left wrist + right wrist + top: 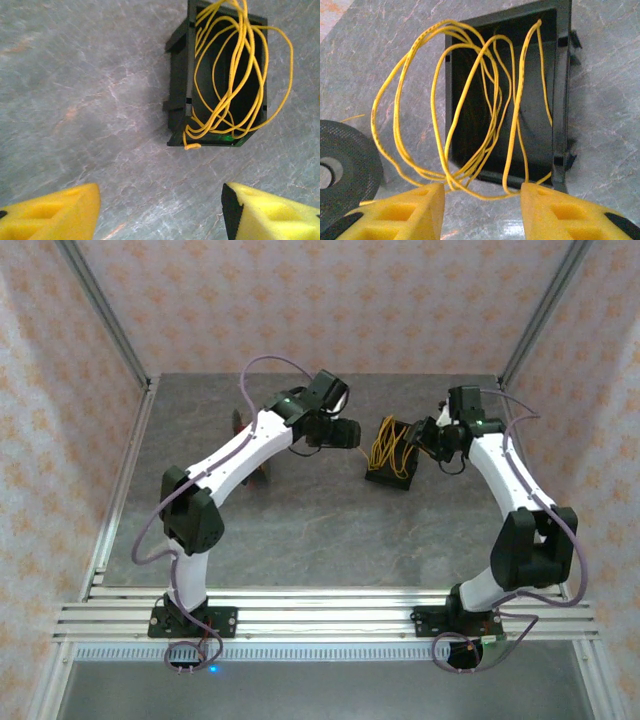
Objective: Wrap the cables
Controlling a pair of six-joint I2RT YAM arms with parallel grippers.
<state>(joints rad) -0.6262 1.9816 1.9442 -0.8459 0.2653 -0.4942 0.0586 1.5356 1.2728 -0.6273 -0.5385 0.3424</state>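
On the counter (300,530), between the two arms, sits an open black box (388,480). The cables (388,445) lie in loose yellow loops across the box's open top. Several strands spill past its rim, and one loop bulges well out over the counter on the side facing the left arm. In the left wrist view a short cable end pokes out over a corner of the box.

The left tool (160,202) hovers beside the box, apart from it. Its yellow foam pads (55,210) are spread wide, with only bare counter between them, so it is open and holds nothing.

The right tool (482,192) is at the opposite side of the box, close in against the loops. Its pads stand apart too, so it also reads as open. The lowest bends of the loops dip into the gap between the tips (whether a strand touches either pad cannot be told).

Beyond the box from the right tool, toward the left arm, the right wrist view shows a dark round disc (350,160) with a pale hole at its centre. It stands upright on the counter, near the box but not touching it.
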